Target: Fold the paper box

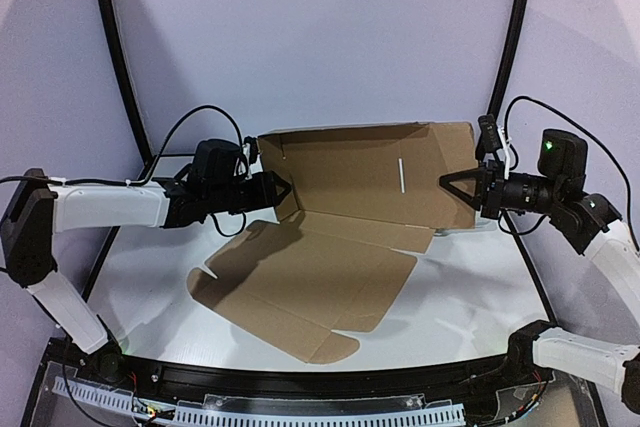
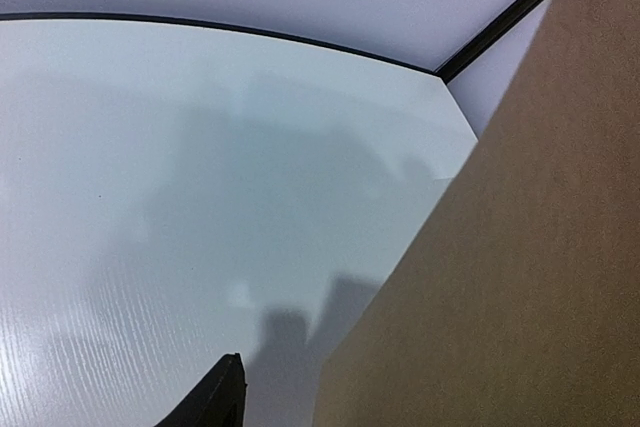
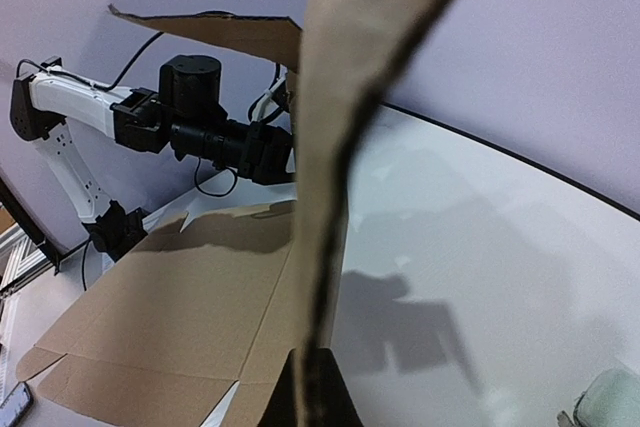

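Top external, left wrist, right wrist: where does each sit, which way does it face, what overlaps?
Top external: above, behind the bases, looking down; left pincer, right pincer, paper box.
Left wrist: faces the table's far edge; one fingertip shows.
Right wrist: looks left along the box wall; own fingertip at bottom.
Shared: top external and right wrist both show the left arm.

Left wrist view: paper box [image 2: 520,247] cropped by right and bottom edges, blocks right half of frame. One dark fingertip [image 2: 218,395] of left gripper [image 1: 283,190] pokes in at bottom edge; other unseen, grip undecidable.
Right wrist view: cardboard edge blurred, runs top to bottom through centre, covers right gripper [image 1: 447,180] except dark stub at bottom centre.
Pale rounded object [image 3: 612,402], lower right corner: cropped, unidentifiable.
Top view: right arm [image 1: 600,237] cropped at right edge.
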Controlling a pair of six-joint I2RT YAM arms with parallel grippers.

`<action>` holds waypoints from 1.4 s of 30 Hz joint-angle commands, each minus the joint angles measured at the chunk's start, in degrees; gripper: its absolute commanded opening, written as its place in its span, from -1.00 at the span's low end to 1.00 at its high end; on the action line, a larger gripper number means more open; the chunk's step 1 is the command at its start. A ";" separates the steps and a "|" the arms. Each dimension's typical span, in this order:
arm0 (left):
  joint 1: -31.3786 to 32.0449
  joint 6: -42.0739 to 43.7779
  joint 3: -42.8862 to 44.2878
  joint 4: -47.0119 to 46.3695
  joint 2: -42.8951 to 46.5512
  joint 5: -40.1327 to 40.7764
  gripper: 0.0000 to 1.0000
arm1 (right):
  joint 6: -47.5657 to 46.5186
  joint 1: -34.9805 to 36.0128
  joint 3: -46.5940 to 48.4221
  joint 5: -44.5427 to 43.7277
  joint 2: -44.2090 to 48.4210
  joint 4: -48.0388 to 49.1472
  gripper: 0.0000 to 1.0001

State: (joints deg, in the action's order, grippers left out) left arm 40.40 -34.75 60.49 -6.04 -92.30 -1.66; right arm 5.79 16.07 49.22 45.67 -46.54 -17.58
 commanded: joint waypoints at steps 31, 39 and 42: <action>0.38 0.47 3.63 8.81 -0.18 7.17 -0.44 | 1.68 -0.25 1.75 3.27 1.16 3.80 -1.00; 0.38 0.95 2.06 8.60 3.59 9.02 0.37 | 1.68 -0.26 1.75 2.91 1.06 4.05 -1.00; 0.38 0.58 1.09 8.53 5.20 10.12 0.45 | 1.38 -0.21 1.55 2.33 1.02 3.69 -1.00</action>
State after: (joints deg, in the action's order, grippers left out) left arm 41.11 -34.23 63.41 1.13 -91.52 5.45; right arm 6.55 15.75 49.80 46.99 -45.95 -16.74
